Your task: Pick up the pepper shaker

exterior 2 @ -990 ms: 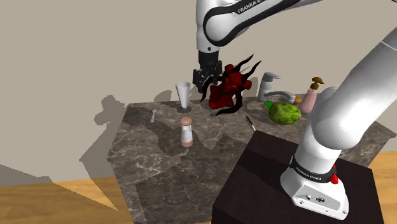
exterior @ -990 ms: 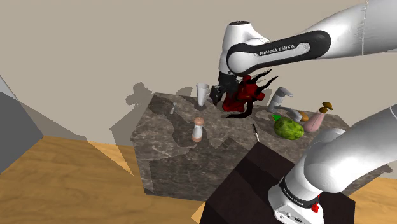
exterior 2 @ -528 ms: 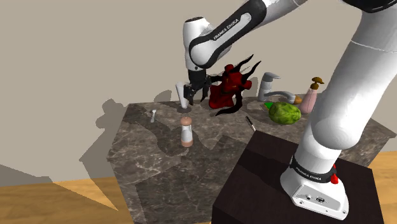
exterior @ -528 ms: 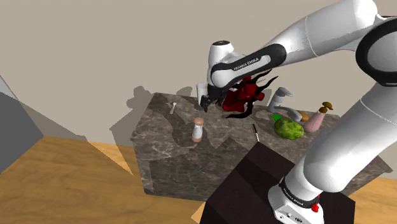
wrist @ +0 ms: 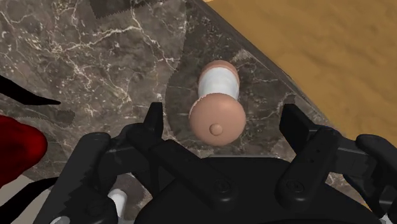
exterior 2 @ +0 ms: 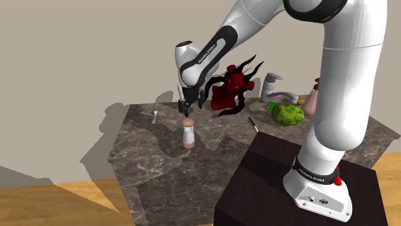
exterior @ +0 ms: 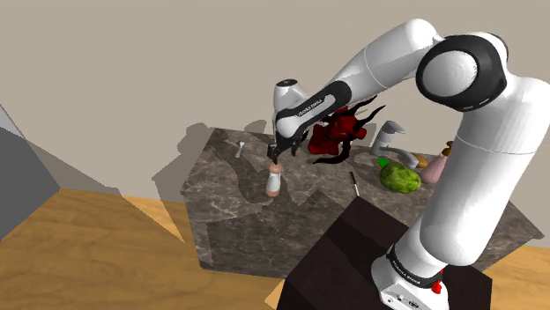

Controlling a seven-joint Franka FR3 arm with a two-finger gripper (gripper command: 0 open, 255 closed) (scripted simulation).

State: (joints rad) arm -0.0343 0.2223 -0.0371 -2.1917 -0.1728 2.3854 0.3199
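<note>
The white arm's black gripper (exterior: 276, 157) hangs just above the white cylindrical pepper shaker with a tan rounded cap (exterior: 274, 180), which stands upright left of centre in the shoulder view. Its fingers (wrist: 154, 121) are apart, touching nothing. The approach looks done; lowering, closing and lifting remain. A plain beige wall (exterior: 132, 62) and wood-plank floor (exterior: 88, 229) surround the dark veined-marble surface (exterior: 238, 220).

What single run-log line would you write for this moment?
stage: pre-grasp | gripper: open, astride pepper shaker cap, no contact | shaker: upright on marbled counter
</note>
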